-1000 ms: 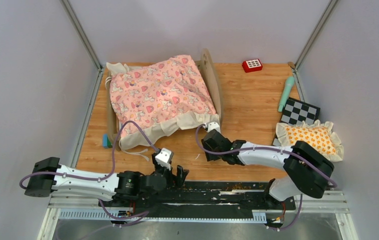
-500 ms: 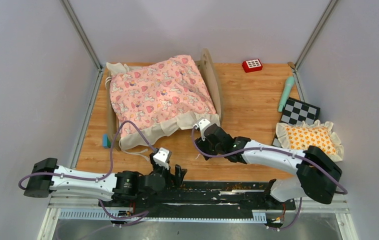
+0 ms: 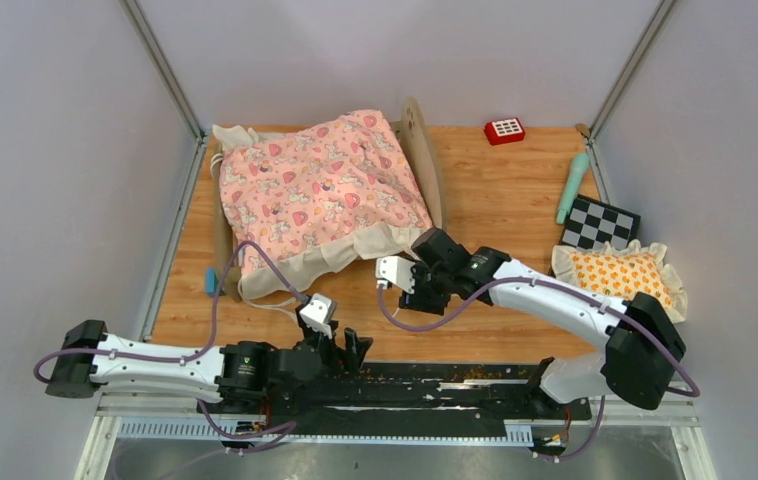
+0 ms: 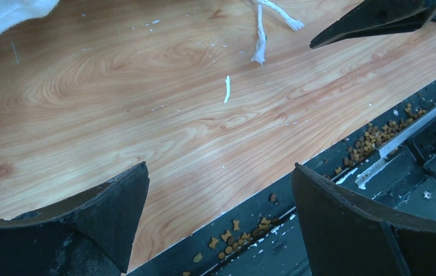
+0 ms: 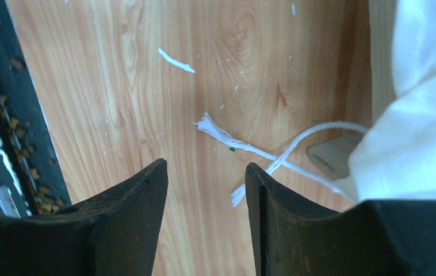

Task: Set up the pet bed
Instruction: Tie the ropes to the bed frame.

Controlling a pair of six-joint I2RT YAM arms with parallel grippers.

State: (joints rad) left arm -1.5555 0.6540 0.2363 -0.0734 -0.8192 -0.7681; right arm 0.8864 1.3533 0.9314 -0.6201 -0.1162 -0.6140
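Right gripper (image 5: 205,172) parted and empty beside the pet bed (image 3: 431,170).
Its quilt (image 3: 315,185) hides everything beneath; left gripper (image 4: 220,172) spread wide, holding nothing.

Top: high at near edge, looking down on whole table (image 3: 515,200).
Wrists: close above it; both show cord (image 4: 259,34).

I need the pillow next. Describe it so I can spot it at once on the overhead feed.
Look at the right edge of the wooden table, against the grey wall. Just on the near side of the black-and-white checkerboard lies the pillow: the only orange-patterned thing there, with a cream frill all round.
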